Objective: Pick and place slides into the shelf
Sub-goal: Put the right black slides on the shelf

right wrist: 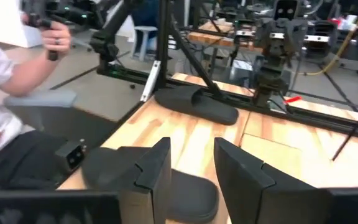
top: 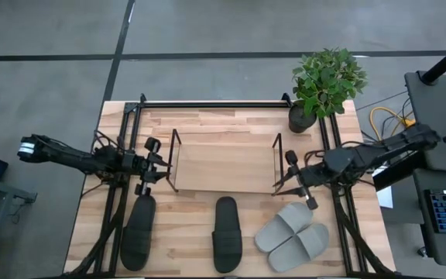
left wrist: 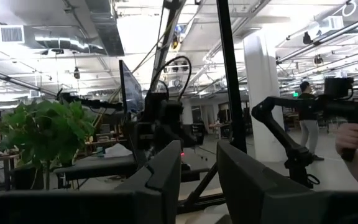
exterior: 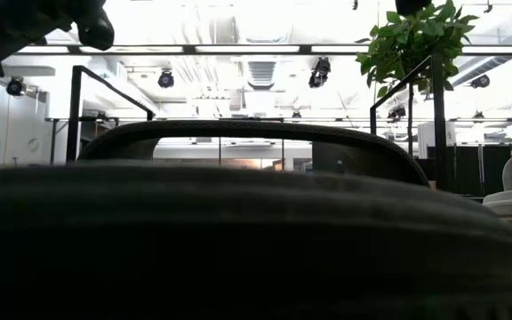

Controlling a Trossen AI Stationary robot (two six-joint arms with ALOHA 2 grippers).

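Black slide (exterior: 238, 231) fills the low view; both black slides (grey pair (top: 293, 235) lower right) lie below the empty shelf (top: 224, 167); left gripper (top: 163, 165) and right gripper (top: 279, 182) both apart, holding nothing.

Overhead view straight down, low view pressed against black slide (exterior: 238, 240), 2 wrist views level

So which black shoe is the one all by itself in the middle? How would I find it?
Start at the wooden shelf in the middle of the table, then look straight toward the table's near edge. The black slide lying there points at the shelf and touches nothing. The other black slide lies off to its left by the black rail, and the grey pair on its right overlap each other.
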